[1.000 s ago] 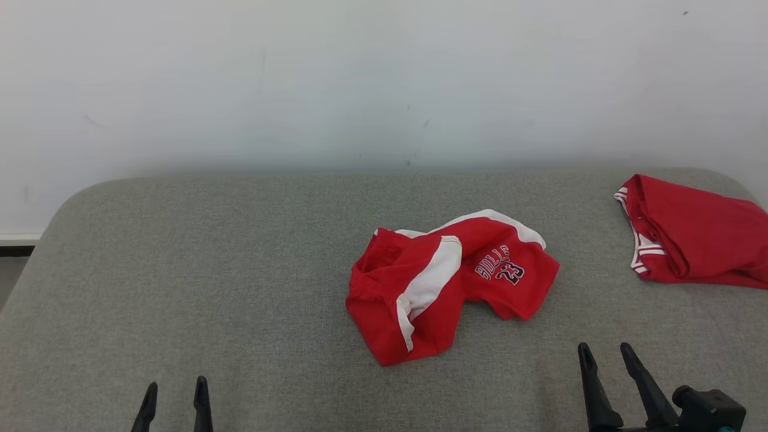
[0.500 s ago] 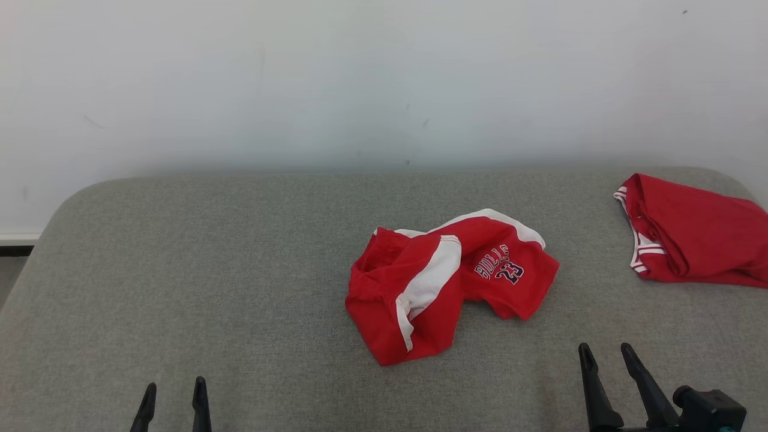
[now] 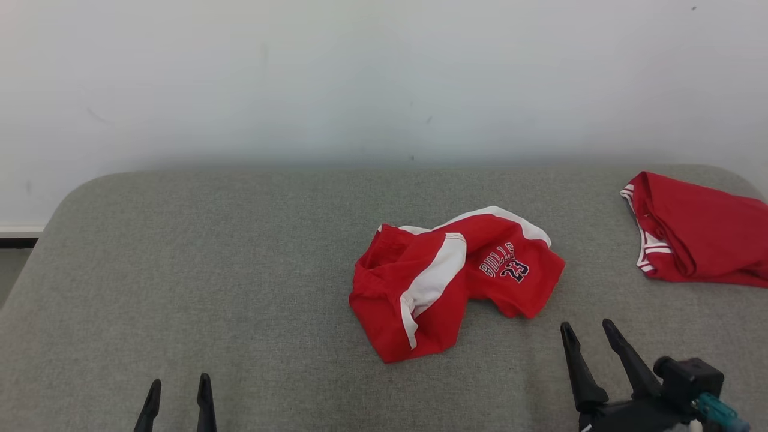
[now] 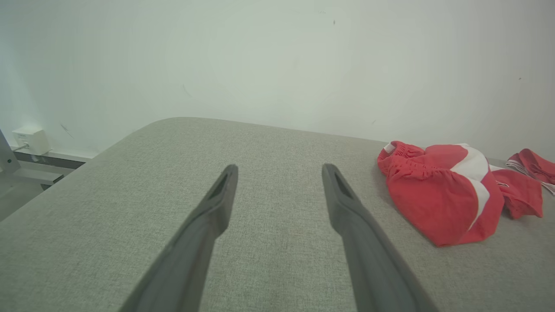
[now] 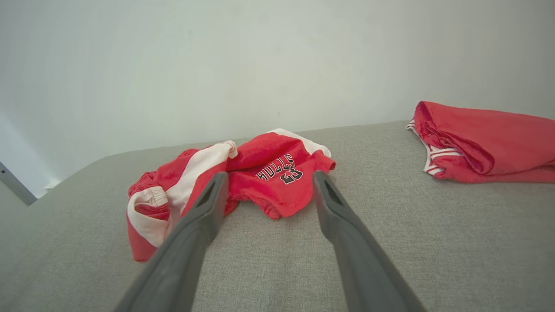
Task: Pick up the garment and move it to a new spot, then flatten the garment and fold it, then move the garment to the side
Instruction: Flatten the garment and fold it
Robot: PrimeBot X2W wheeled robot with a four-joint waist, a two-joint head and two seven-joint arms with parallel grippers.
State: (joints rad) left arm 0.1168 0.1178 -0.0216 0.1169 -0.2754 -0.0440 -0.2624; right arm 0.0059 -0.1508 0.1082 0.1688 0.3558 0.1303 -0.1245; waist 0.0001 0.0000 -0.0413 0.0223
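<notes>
Near the middle of the grey padded table (image 3: 240, 270), crumpled red-and-white garment (image 3: 444, 282), lettering up, touched by nothing. At the table's far right corner, second red garment (image 3: 702, 240). Over the table's near left edge, left gripper (image 3: 180, 381), fingers spread, empty. Over its near right edge, right gripper (image 3: 587, 326), likewise spread and empty.

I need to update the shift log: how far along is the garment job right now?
Done: nothing visible. The red shorts lie crumpled in the middle of the table, neither flattened nor folded. In hand: nothing. The left gripper and right gripper are open and clear of the shorts, the right one nearer. Left: pick up, move, flatten, fold, set aside. Another red garment lies at the table's right end.
</notes>
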